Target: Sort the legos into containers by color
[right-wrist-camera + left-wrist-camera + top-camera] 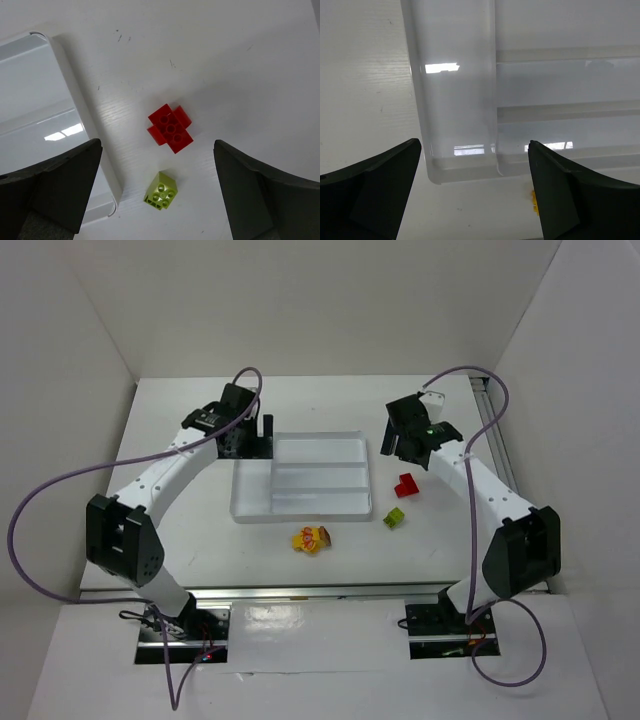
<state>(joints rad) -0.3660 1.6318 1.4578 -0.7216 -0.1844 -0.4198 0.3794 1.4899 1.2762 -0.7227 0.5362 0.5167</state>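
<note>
Only the top camera gives me everything at once: the translucent tray [300, 512] mid-table, a yellow-and-orange clump [312, 538] just off its near wall, and a red brick [406, 484] and lime green brick [394, 518] toward the table's right edge.

The left wrist camera catches only a yellow sliver of that clump. Its left gripper [474, 145] hangs with fingers spread wide over the tray's tall section.

The right wrist camera shows the red brick as a studs-up cross and the lime one tilted. They sit apart, with bare table beside the tray wall. The right gripper [157, 144] is spread wide above them.
</note>
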